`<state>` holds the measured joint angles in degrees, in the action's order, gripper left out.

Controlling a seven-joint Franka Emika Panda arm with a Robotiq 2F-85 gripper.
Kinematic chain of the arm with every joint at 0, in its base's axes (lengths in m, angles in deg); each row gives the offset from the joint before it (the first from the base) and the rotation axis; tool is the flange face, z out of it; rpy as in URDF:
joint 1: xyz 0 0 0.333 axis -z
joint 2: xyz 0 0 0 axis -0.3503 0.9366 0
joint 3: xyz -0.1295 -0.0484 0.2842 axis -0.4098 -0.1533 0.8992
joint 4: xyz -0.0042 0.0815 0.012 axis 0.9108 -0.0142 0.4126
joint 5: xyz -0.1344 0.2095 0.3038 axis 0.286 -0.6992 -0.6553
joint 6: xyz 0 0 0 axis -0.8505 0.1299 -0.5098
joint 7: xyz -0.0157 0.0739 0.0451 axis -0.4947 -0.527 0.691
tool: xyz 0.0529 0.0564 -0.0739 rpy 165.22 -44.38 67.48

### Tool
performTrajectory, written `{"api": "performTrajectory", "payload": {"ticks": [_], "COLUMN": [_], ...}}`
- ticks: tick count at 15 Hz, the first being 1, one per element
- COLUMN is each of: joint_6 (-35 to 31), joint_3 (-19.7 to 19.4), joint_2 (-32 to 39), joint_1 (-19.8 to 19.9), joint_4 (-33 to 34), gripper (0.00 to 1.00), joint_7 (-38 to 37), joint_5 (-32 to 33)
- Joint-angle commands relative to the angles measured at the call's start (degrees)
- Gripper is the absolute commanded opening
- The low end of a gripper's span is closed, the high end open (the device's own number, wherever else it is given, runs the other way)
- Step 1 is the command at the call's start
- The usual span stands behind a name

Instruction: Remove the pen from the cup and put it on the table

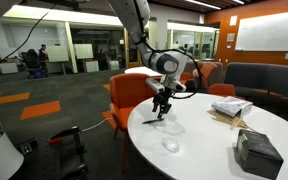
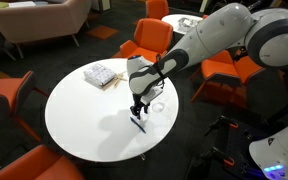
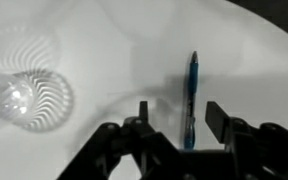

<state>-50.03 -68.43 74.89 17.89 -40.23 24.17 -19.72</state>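
Note:
The pen [image 3: 190, 95], thin and dark blue-black, lies flat on the white table [image 3: 104, 30] between my gripper's [image 3: 179, 108] two fingers, which stand wide apart and do not touch it. The clear ribbed cup [image 3: 29, 95] stands empty to the left in the wrist view. In both exterior views the gripper [image 1: 162, 106] [image 2: 137, 108] points down just above the table [image 1: 204, 150] [image 2: 84, 110], with the pen [image 1: 154, 122] [image 2: 138, 124] under it. The cup [image 1: 170, 146] [image 2: 156, 100] is faint beside it.
A dark box [image 1: 257, 152] stands near the table's edge. A wrapped packet with sticks [image 1: 229, 107] [image 2: 101, 73] lies further back. Orange chairs [image 1: 134, 92] [image 2: 9, 95] ring the table.

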Motion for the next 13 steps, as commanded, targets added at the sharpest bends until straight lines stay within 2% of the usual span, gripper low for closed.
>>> {"api": "performTrajectory", "payload": {"ticks": [1,2,6,8,13], "joint_6": [-6.3,-8.4,-17.7,-19.6,-19.4], "joint_3": [-0.4,-0.7,-0.7,-0.9,-2.6], "joint_2": [-7.0,-9.1,-19.0,-23.3,-30.4], "joint_1": [-0.5,-0.8,-0.3,-0.1,-0.6], "joint_4": [-7.9,-10.1,-21.4,-26.0,-33.5], "gripper": [0.94,1.00,1.00,1.00,1.00], "joint_7": [-0.1,-0.5,0.2,-0.2,-2.2], "joint_5": [0.6,0.8,0.7,0.6,3.5]}}
